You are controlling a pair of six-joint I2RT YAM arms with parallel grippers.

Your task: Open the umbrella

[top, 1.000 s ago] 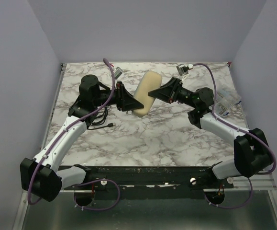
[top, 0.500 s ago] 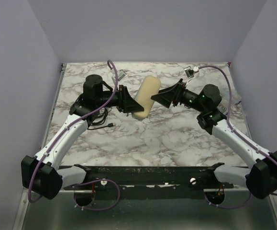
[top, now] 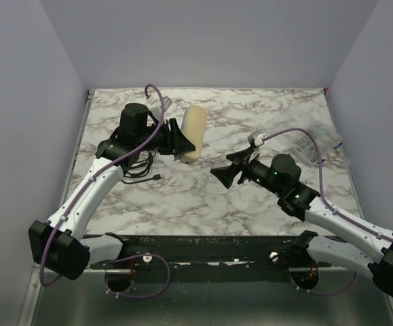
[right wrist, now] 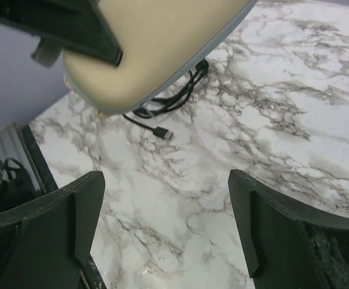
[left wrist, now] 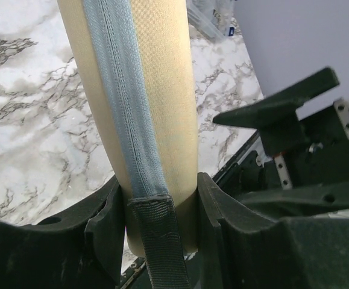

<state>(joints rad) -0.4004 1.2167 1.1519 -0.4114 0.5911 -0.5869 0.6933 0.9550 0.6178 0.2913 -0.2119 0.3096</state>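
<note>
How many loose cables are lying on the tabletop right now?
1. A black cable lies coiled on the table near the left gripper, which holds the tan case. Others may be hidden beneath the robot.

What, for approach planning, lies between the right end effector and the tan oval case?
Only bare marble tabletop, up to the tan oval case; top view shows it.
</note>
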